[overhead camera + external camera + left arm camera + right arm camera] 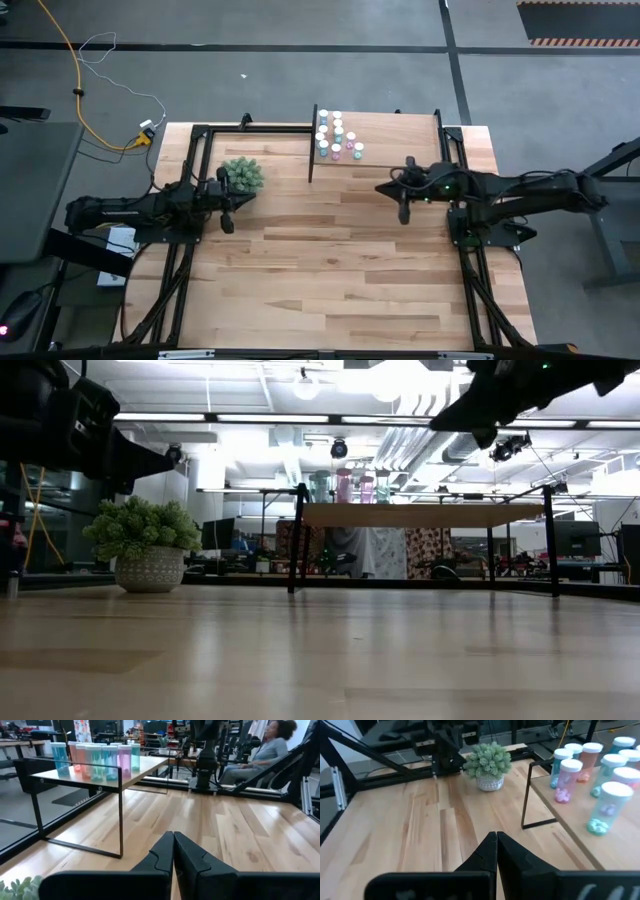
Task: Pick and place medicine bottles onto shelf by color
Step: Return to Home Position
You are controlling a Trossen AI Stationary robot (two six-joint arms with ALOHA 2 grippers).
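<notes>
Black fingers pressed flat together, pinching nothing: so the left hand [173, 837] hangs above the left side of the table [330, 280], just beside a bushy green plant [243, 175] in a pale pot. The right hand [496, 837] is pressed together the same way (nothing held there either). It hovers over the table toward the right edge, in front of the shelf [400, 150] and apart from it. The shelf, a light-wood board raised on thin black supports, stands at the table's far edge. On it the medicine bottles [337, 138] stand upright in a tight cluster at the shelf's left end, near its far corner, with white caps up and teal, bluish and pink bodies. Beyond the table's right edge a person [260, 750] sits, seen from the left wrist.
</notes>
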